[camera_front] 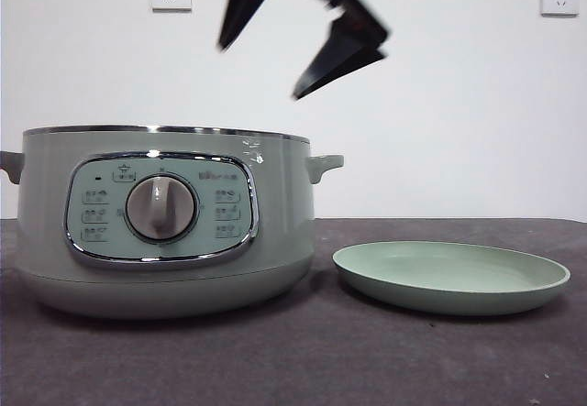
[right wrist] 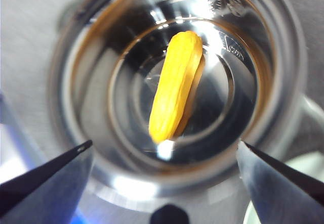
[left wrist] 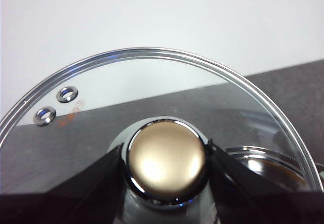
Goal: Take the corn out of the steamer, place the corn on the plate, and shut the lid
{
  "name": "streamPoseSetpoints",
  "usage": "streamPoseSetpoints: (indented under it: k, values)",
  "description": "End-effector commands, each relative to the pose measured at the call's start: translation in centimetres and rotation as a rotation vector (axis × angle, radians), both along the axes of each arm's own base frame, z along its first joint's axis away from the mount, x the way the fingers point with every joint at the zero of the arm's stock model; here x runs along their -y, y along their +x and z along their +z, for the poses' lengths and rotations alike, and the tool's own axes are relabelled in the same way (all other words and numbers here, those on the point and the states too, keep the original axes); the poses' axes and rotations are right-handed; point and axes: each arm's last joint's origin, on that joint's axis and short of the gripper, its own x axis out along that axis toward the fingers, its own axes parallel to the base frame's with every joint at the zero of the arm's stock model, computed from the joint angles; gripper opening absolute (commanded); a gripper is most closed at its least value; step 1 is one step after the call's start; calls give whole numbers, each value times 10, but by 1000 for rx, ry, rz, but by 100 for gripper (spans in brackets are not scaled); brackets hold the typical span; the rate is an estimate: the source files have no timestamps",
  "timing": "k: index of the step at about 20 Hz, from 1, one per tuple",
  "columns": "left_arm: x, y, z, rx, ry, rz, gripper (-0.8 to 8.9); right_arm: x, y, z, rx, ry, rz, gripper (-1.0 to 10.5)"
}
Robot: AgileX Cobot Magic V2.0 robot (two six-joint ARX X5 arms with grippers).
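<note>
The sage-green steamer stands at the left with no lid on it. Inside its shiny steel bowl lies the yellow corn. My right gripper hangs open above the pot mouth, with the corn below and between its jaws; in the front view it shows as dark jaws above the steamer. The pale-green plate sits to the right of the steamer and holds nothing. My left gripper is shut on the lid's round knob, holding the glass lid off the pot.
The dark grey table carries the steamer and the plate. A white wall with two sockets stands behind. The steamer's side handle points toward the plate.
</note>
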Motion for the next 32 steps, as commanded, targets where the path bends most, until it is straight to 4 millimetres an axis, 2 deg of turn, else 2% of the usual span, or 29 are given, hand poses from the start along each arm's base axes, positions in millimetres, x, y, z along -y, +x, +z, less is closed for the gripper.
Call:
streamPoseSetpoints:
  k: [1,5,7,11,13,15,18,21,23,26,29,32]
  values:
    - [-11,-20,9,84,-26,37,-9,-30,14,-10,7,-77,28,469]
    - [-19,-36,8,90,-25,61,-9,-71,26,-31,41,-178,40,468]
    - [-20,-37,6,78,-20,61,-9,-86,28,-46,62,-226,43,454]
    - [-20,-38,4,54,-16,59,-9,-104,28,-73,67,-268,78,435]
    - [-20,-38,3,41,-28,61,-9,-107,31,-83,58,-279,79,424]
    - [-20,-38,2,30,-22,60,-9,-110,33,-91,48,-286,77,328]
    - [-20,-38,0,12,-19,60,-9,-111,36,-103,23,-301,68,263]
    - [-20,-39,-3,-13,-8,61,-9,-114,36,-105,31,-297,68,11]
    - [-20,-39,-3,-19,-5,61,-9,-112,34,-87,38,-252,29,-12]
    - [-20,-38,-2,-12,-9,58,-9,-92,19,-31,91,-189,11,-12]
    - [-13,-29,1,5,-34,-19,-9,-46,2,21,80,-208,-32,-12]
    - [1,-7,0,-30,-43,-126,-9,5,-3,39,37,-397,-159,-12]
